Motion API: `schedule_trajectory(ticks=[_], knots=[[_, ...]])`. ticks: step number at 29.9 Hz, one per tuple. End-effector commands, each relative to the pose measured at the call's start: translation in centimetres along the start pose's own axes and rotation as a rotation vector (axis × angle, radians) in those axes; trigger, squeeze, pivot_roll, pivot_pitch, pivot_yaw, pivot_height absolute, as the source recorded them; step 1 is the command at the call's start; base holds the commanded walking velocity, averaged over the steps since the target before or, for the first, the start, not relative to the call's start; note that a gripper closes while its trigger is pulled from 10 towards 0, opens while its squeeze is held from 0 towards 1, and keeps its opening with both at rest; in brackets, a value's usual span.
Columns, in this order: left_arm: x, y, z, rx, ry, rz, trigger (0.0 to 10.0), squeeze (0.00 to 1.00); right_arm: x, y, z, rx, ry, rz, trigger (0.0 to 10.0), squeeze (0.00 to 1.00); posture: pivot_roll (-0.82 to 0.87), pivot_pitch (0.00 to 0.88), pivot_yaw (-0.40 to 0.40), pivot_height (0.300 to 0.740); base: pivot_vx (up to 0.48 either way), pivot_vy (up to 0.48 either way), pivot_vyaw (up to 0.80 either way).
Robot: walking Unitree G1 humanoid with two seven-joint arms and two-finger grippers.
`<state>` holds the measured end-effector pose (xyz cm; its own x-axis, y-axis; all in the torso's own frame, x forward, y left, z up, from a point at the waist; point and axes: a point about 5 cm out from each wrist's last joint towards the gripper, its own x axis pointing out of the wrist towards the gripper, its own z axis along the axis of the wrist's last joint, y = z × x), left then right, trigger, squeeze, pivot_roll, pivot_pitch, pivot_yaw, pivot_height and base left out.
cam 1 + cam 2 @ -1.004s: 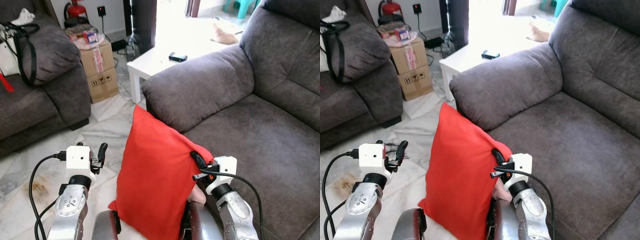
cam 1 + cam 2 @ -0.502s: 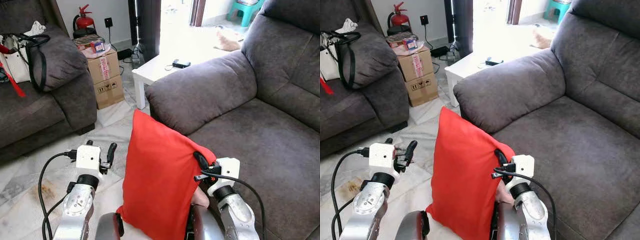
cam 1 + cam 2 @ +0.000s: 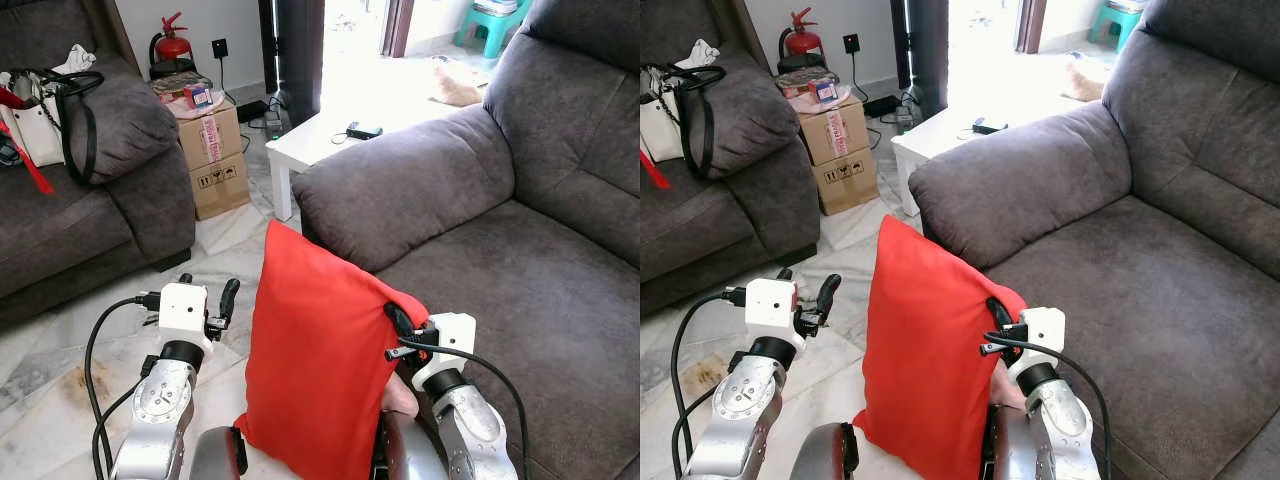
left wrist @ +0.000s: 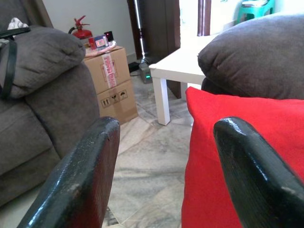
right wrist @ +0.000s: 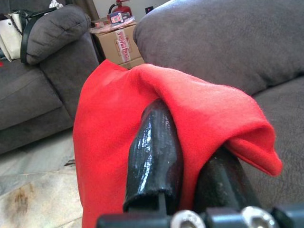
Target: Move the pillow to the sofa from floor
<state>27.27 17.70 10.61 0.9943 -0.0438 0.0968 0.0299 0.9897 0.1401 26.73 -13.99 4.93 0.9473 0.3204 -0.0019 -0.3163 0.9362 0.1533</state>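
Jaws of your right gripper (image 5: pixel 190 156) are clamped on the top corner of the red pillow (image 3: pixel 320 370), so the soft cover bunches into a folded ear over the black fingers (image 5: pixel 154 156) while the rest hangs upright at lower centre of the frame, off the marble floor (image 3: pixel 60 350). That one-corner pinch looks chosen to let the limp, smooth fabric drape under its own weight, its pointed upper corner rising just in front of the sofa (image 3: pixel 520 260) armrest. Your left gripper (image 3: pixel 205 310) hovers just beside the pillow's left edge, its jaws apart and holding nothing, seemingly placed to steady the slack side. The sofa's grey, nubby upholstery fills the right of the frame, its broad seat cushion close to the pillow's right. At upper left, taped cardboard boxes (image 3: pixel 215 150) stand beside a low white table (image 3: pixel 340 140) and a second grey couch (image 3: pixel 70 200).
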Motion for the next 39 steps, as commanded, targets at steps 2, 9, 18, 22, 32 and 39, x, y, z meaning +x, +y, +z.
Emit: schedule_trajectory(ticks=[2, 9, 18, 22, 32, 39], knots=[[-0.10, -0.14, -0.23, 0.006, 0.007, -0.001, 10.0, 0.00, 0.64, -0.11, 3.12, -0.038, -0.141, -0.002, 10.0, 0.00, 0.01, 0.000, -0.044, 0.585, 0.000, 0.000, 0.00], [0.17, -0.23, -0.14, 0.003, 0.001, -0.002, 10.0, 0.00, 0.86, -0.05, 3.34, -0.036, -0.145, -0.007, 10.0, 0.00, 0.00, 0.000, -0.042, 0.585, 0.000, 0.000, 0.00], [0.25, -0.27, -0.20, 0.002, 0.003, -0.002, 10.0, 0.00, 0.99, 0.02, 3.36, -0.038, -0.141, -0.009, 10.0, 0.00, 0.01, 0.000, -0.040, 0.585, 0.000, 0.000, 0.00], [0.22, -0.22, -0.18, 0.003, 0.003, 0.000, 10.0, 0.00, 1.02, 0.14, 3.34, -0.039, -0.140, -0.006, 10.0, 0.00, 0.01, 0.000, -0.041, 0.585, 0.000, 0.000, 0.00], [0.18, -0.26, -0.20, 0.002, 0.003, -0.004, 10.0, 0.00, 1.00, 0.26, 3.40, -0.039, -0.143, -0.005, 10.0, 0.00, 0.00, 0.000, -0.037, 0.585, 0.000, 0.000, 0.00], [0.18, -0.27, -0.26, 0.000, 0.005, -0.005, 10.0, 0.00, 0.99, 0.21, 3.44, -0.040, -0.144, -0.007, 10.0, 0.00, 0.00, 0.000, -0.037, 0.619, 0.000, 0.000, 0.00]])
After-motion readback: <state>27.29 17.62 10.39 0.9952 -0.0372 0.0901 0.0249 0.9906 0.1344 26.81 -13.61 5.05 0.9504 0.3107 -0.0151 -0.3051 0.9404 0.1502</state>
